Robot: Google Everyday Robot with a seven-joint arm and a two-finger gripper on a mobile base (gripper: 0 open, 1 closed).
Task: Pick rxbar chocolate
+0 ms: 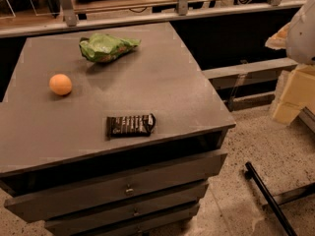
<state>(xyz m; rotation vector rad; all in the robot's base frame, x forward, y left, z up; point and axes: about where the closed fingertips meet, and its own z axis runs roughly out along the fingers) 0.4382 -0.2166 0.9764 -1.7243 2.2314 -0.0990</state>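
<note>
The rxbar chocolate [131, 125] is a flat dark bar with white lettering. It lies flat near the front edge of the grey cabinet top [162, 82], lengthwise left to right. My gripper [293, 96] is at the right edge of the view, under the white arm housing [302, 28]. It is off the cabinet's right side, over the floor, far to the right of the bar. It touches nothing on the cabinet.
A green wrinkled snack bag [106, 47] lies at the back of the top. An orange round fruit [60, 84] sits at the left. Drawers [128, 188] face front below the top. A black bar [268, 198] lies on the floor at the right. A railing [182, 4] runs behind.
</note>
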